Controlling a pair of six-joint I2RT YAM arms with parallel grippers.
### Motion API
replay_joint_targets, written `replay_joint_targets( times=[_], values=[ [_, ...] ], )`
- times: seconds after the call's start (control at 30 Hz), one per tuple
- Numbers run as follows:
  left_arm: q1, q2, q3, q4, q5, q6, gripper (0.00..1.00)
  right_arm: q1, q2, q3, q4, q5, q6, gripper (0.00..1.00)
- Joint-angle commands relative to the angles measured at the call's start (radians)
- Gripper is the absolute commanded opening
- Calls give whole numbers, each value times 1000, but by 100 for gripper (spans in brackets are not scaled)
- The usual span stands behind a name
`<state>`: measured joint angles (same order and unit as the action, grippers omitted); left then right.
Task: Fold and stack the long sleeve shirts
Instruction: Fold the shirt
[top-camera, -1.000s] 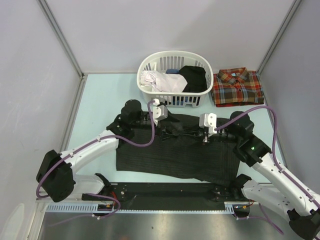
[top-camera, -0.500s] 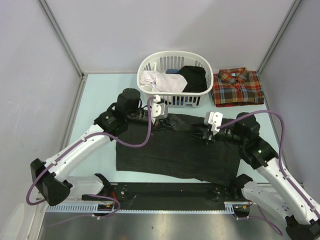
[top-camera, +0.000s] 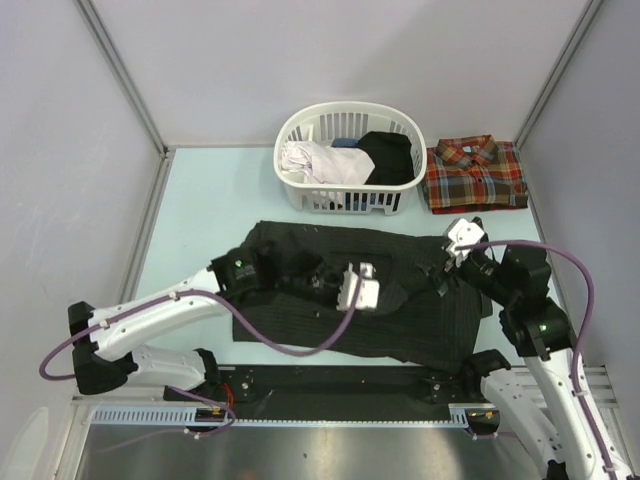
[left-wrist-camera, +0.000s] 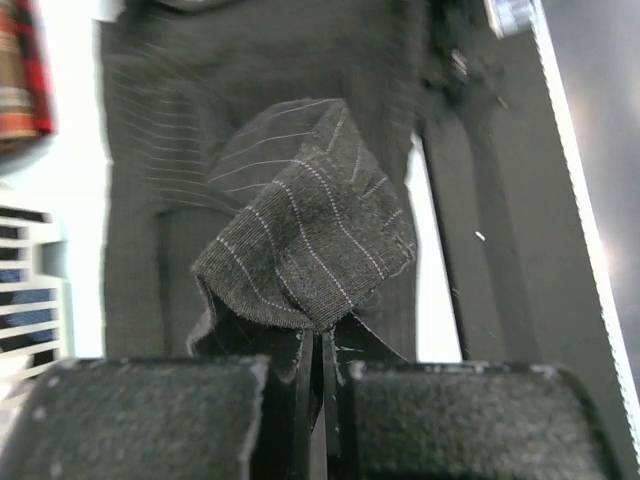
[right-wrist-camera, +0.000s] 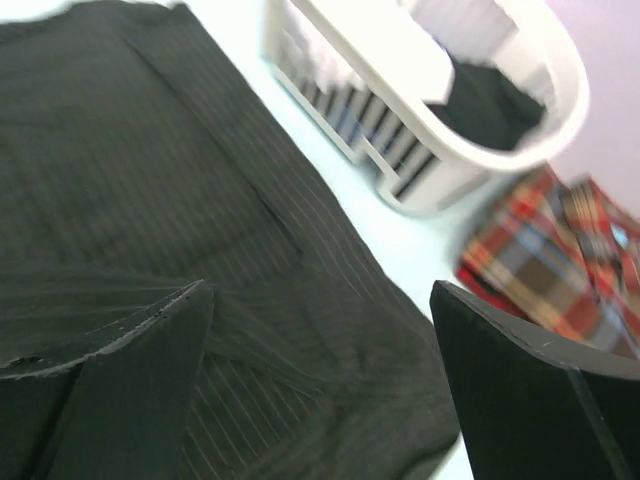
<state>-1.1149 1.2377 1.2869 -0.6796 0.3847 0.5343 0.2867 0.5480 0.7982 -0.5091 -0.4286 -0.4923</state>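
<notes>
– Where are the shirts lying?
– The black shirt (top-camera: 300, 322) is lying along the worktop's (top-camera: 200, 200) near edge, the plaid shirt (top-camera: 475, 176) at its far right corner.
– And the grippers?
– The left gripper (left-wrist-camera: 322, 345) is pinching a fold of the black shirt; the right gripper (right-wrist-camera: 320, 290) is hanging spread.

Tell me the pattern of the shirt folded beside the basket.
Plaid shirt: red, orange, green checks; best in top external view.

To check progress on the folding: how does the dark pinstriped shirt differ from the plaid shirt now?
The pinstriped shirt lies spread across the middle of the table; the plaid shirt is folded compactly beside the basket. The left end effector pinches the pinstriped shirt's cloth; nothing touches the plaid shirt. Both rest on the table.
</notes>
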Motion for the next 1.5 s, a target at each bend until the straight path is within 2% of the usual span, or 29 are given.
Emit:
replay_joint_targets(
  times=[0.0, 0.03, 0.07, 0.13, 0.17, 0.23, 0.27, 0.37, 0.47, 0.6, 0.8, 1.07, 1.23, 1.47],
  values=[
    [-135, -24, -64, -21, -153, 26, 0, -112, 123, 24, -9, -16, -32, 96],
    [-178, -33, -72, -20, -162, 39, 0, -129, 169, 53, -17, -25, -58, 96],
    [-192, -35, -80, -14, -170, 44, 0, -150, 294, 77, -90, -45, -86, 95],
    [-197, -20, -90, -14, -178, 41, 0, -165, 433, 174, -185, -68, -149, 86],
    [-192, -12, -86, -27, -191, 32, 0, -197, 546, 206, -324, -126, -254, 73],
    [-137, -1, -81, -41, -153, -25, 0, -254, 621, 249, -423, -195, -337, 65],
    [-106, -1, -83, -38, -88, -57, 0, -338, 632, 239, -460, -255, -409, 58],
    [25, 3, -81, -17, 24, -155, 0, -508, 561, 132, -486, -393, -671, 50],
    [142, 5, -84, 43, 72, -250, 0, -526, 449, 24, -422, -427, -730, 48],
    [317, 40, -77, 89, 149, -391, 0, -470, 347, -66, -359, -473, -717, 50],
    [483, 173, -58, 83, 232, -513, 0, -328, 288, -215, -174, -389, -674, 53],
    [552, 281, -20, 84, 292, -568, 0, -178, 320, -278, -59, -334, -723, 53],
    [572, 301, -21, 91, 292, -574, 0, -135, 371, -283, 18, -337, -661, 51],
    [578, 309, -21, 91, 293, -567, 0, 5, 438, -290, 171, -297, -448, 42]
  ],
)
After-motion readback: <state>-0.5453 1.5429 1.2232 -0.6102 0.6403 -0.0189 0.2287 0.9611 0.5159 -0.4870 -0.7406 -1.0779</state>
